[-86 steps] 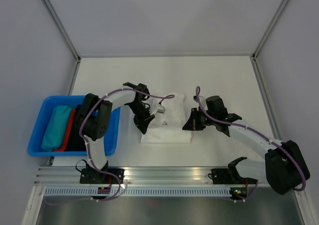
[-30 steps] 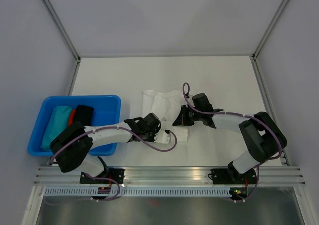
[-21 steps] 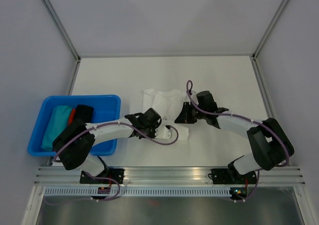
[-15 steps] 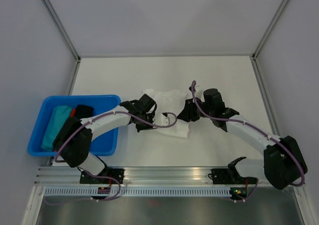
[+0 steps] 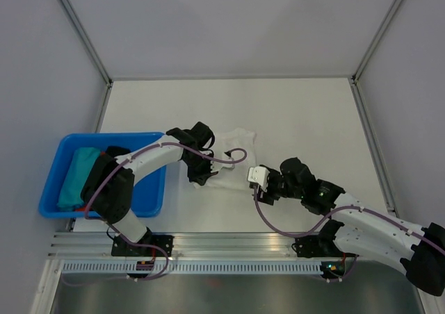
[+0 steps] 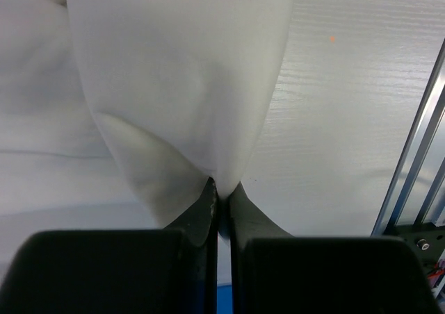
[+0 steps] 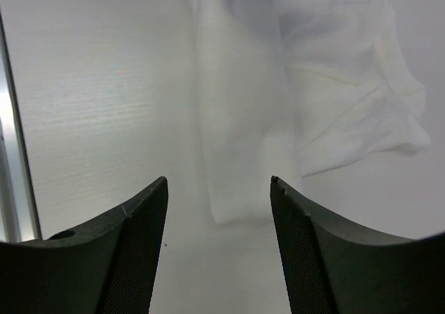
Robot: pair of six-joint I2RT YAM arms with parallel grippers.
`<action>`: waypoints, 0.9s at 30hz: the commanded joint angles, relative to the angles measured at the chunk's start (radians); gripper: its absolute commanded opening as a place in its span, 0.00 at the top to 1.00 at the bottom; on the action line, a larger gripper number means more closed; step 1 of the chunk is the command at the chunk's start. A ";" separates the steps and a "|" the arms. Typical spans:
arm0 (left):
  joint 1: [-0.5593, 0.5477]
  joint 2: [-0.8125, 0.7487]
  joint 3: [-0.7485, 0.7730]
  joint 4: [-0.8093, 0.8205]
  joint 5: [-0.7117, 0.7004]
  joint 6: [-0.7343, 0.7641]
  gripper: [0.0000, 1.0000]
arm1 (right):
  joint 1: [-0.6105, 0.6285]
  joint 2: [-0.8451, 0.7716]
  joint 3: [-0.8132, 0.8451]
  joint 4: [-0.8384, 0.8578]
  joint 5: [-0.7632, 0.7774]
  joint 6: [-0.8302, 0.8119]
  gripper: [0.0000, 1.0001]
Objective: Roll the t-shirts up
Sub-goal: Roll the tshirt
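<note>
1. Right tool (image 7: pixel 219 182), lower centre of the top view: fingers spread, holding nothing, just short of the t-shirt (image 5: pixel 240 139).
2. Left tool (image 6: pixel 220 192): clenched on a fold of the t-shirt.
3. T-shirt: bunched mid-frame on the desk (image 5: pixel 299 112).

From where I stand, nothing in any view can be read. The t-shirt (image 5: pixel 240 139) shows only plain white cloth, with no letters or numbers clear enough to make out. The blue bin (image 5: pixel 154 139) at the left of the top view has no legible label or brand.
</note>
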 commanded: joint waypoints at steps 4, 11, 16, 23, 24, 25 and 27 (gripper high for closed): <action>0.011 0.023 0.044 -0.032 0.058 0.040 0.98 | 0.037 0.060 -0.084 0.093 0.156 -0.253 0.33; 0.013 0.018 0.049 -0.032 0.052 0.043 0.98 | 0.063 0.188 -0.102 0.231 0.243 -0.282 0.31; 0.014 0.010 0.041 -0.043 0.052 0.058 0.98 | 0.063 0.266 -0.078 0.205 0.174 -0.244 0.41; 0.027 -0.002 0.057 -0.190 0.119 0.150 0.98 | 0.057 0.248 0.006 0.021 0.059 -0.221 0.99; 0.028 -0.003 0.060 -0.210 0.133 0.161 0.98 | 0.054 0.224 0.022 -0.017 -0.011 -0.233 1.00; 0.033 -0.007 0.064 -0.262 0.142 0.173 0.98 | 0.049 0.214 0.042 -0.106 -0.059 -0.239 1.00; 0.037 -0.016 0.070 -0.316 0.184 0.210 0.96 | 0.015 0.203 0.103 -0.206 -0.151 -0.264 1.00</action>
